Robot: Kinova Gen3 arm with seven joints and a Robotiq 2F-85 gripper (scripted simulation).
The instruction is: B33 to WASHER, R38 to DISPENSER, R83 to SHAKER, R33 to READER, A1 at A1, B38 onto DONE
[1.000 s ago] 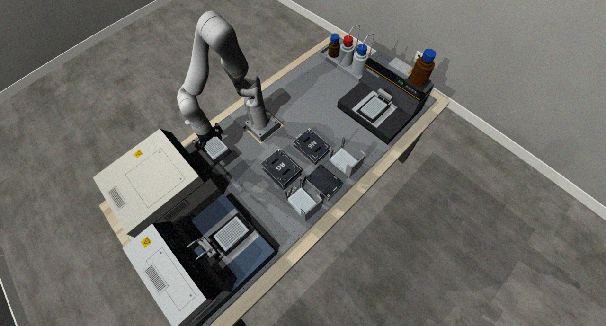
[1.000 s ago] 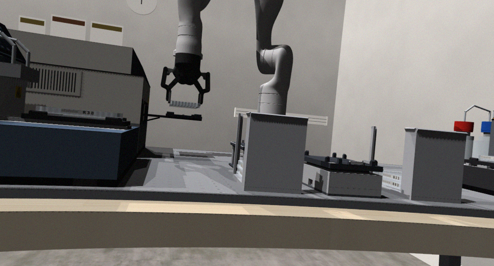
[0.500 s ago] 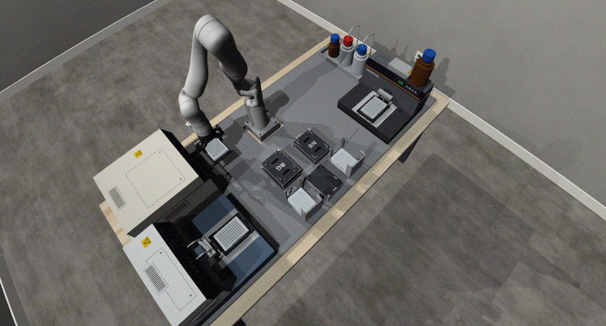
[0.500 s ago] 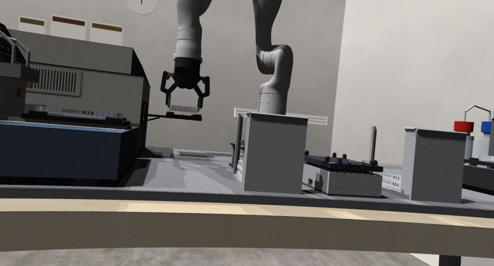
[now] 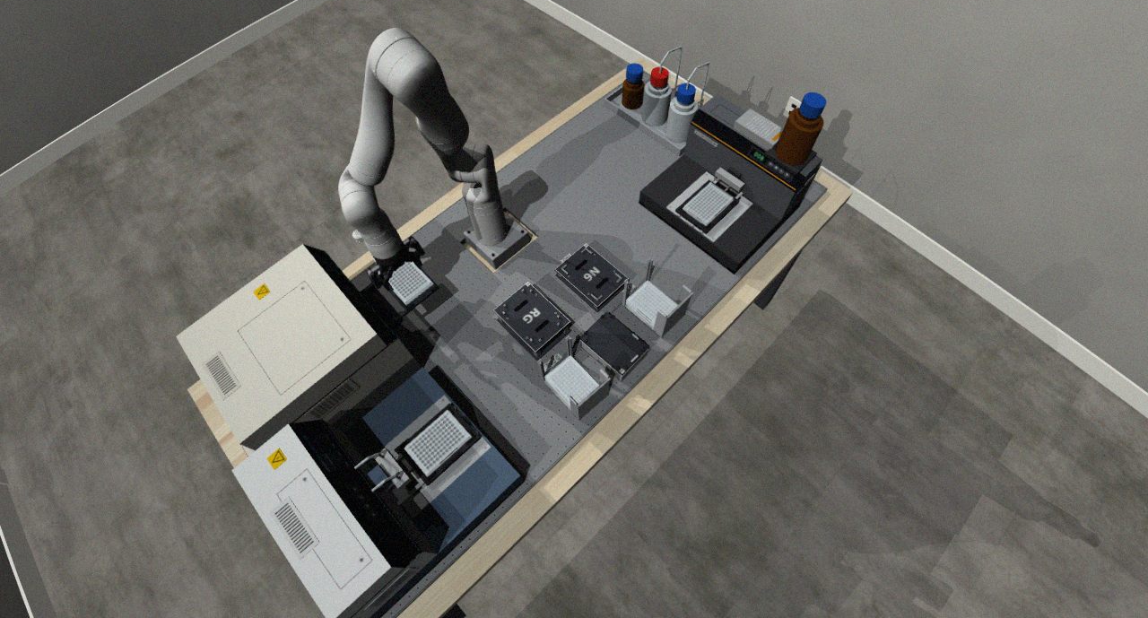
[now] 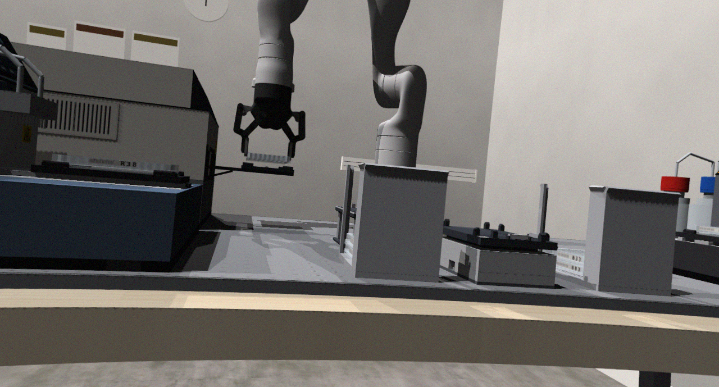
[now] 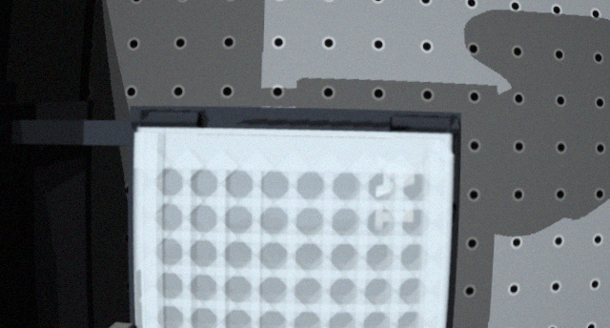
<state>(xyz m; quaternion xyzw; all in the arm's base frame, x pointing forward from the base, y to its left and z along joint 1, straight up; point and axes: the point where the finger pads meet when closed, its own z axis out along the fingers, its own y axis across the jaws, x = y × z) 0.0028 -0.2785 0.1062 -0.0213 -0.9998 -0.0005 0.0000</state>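
My gripper [image 6: 268, 152] is shut on a white well plate [image 6: 268, 157], holding it level by its two sides just above the dark pull-out tray [image 6: 266, 170] of the beige READER [image 5: 281, 333]. In the wrist view the plate [image 7: 293, 228] covers most of the tray [image 7: 295, 119]; its label is not visible. Plate R38 [image 6: 128, 162] [image 5: 437, 441] sits on the blue WASHER. Another plate [image 5: 708, 203] sits on the DISPENSER. The dark SHAKER platform [image 5: 613, 343] holds no plate. A label B33 [image 6: 575, 258] [image 5: 657, 302] shows low in the IN rack.
The DONE rack [image 5: 578, 381] stands beside the shaker with a white plate inside. Nests RG [image 5: 532, 317] and N6 [image 5: 591, 274] hold nothing. Bottles [image 5: 657, 92] stand at the far corner. The reader housing rises close beside my gripper.
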